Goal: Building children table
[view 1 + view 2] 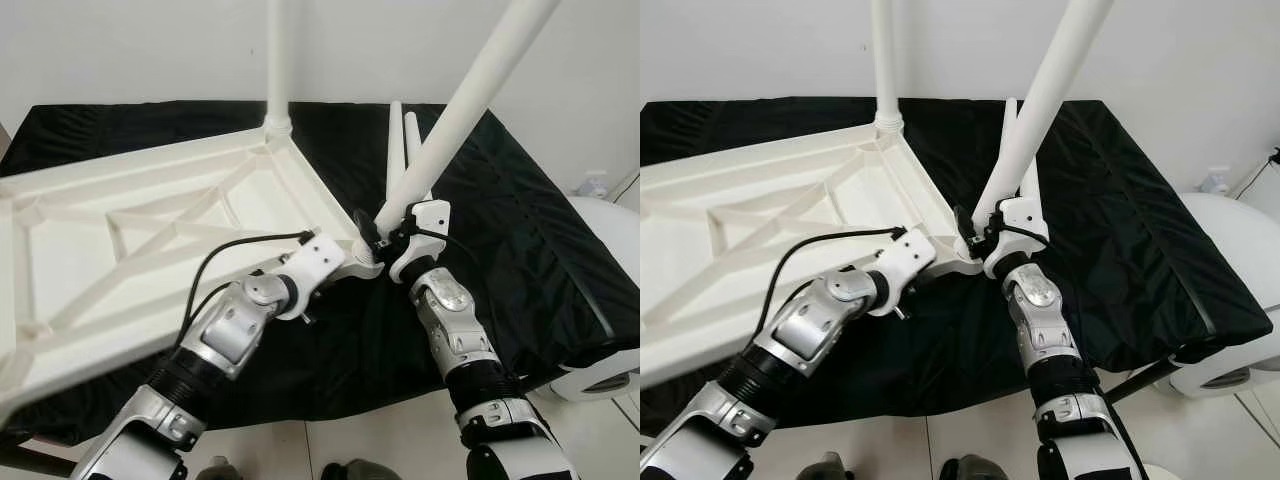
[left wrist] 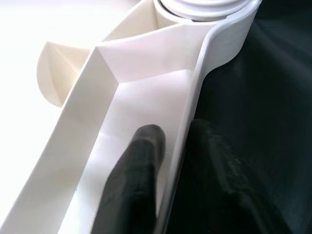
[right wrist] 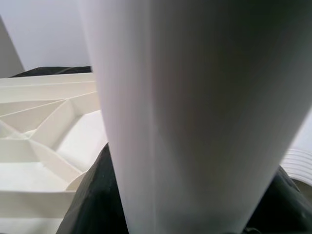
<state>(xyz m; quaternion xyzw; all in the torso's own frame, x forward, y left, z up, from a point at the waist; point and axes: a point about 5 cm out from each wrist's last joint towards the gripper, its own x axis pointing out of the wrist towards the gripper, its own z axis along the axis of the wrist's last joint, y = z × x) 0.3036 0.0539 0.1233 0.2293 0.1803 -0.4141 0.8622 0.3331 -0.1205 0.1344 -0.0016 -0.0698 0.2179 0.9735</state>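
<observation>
Tabletop (image 1: 120, 230) upside down on black cloth (image 1: 520, 220), 1 leg (image 1: 277, 60) fitted. My left gripper (image 2: 168, 161) pinches near-corner rim; right gripper (image 1: 385, 232) clamps 2nd leg (image 1: 470, 90), tilted over corner socket. Risk: tilt cross-threads, top skids.

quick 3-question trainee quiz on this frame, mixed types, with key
1. True or false: the left gripper pinches the rim of the upturned tabletop.
2. The right gripper holds: A) a cable B) a white table leg C) the black cloth.
3. How many loose legs lie on the cloth?

Key: 1 true; 2 B; 3 two.
</observation>
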